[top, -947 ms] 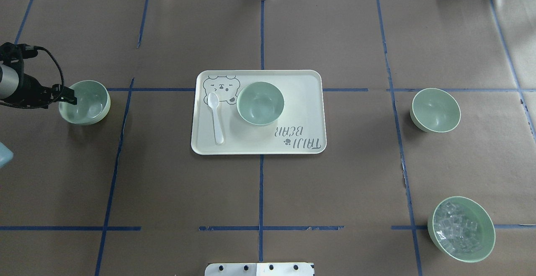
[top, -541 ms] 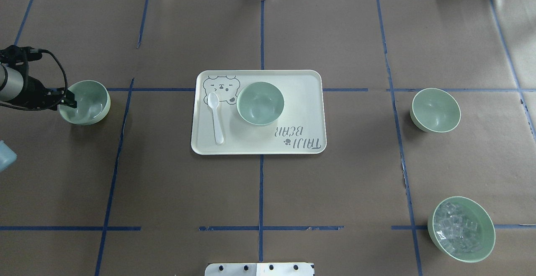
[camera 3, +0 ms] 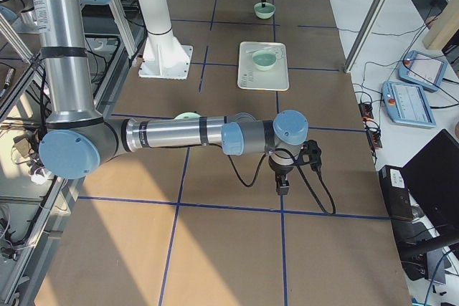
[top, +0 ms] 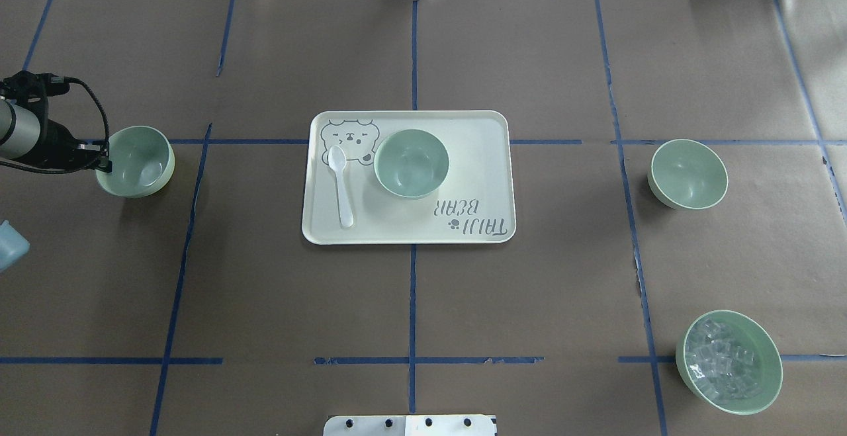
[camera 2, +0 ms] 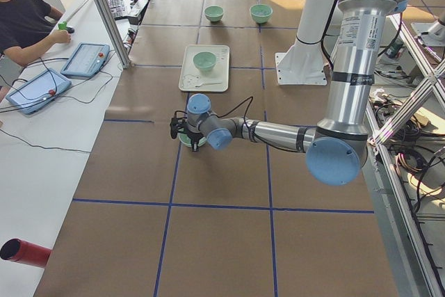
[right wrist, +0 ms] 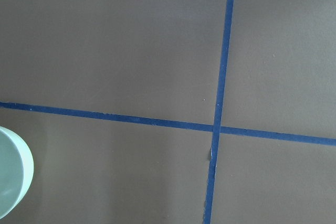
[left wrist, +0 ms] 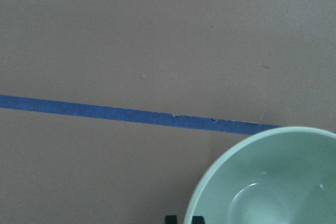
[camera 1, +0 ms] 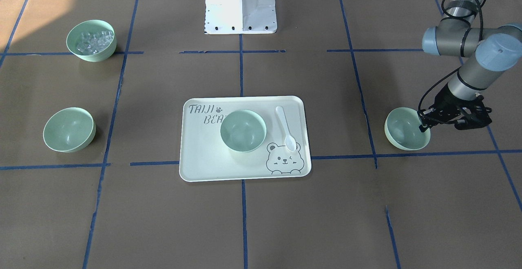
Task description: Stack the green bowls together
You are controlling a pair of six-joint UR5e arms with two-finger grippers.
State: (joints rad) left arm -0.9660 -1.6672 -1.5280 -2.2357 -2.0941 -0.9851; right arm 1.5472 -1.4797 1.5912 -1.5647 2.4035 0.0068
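The worktop (top: 529,290) is covered in brown paper and crossed by blue tape lines (top: 412,304). A cream tray (top: 476,158) lies at its middle, over 1 tape crossing. The left green bowl (top: 142,161) and right green bowl (top: 688,173) are well apart, 1 toward each end. A bowl of clear cubes (top: 728,362) sits on a tape line nearer the robot's white base (camera 1: 240,3).
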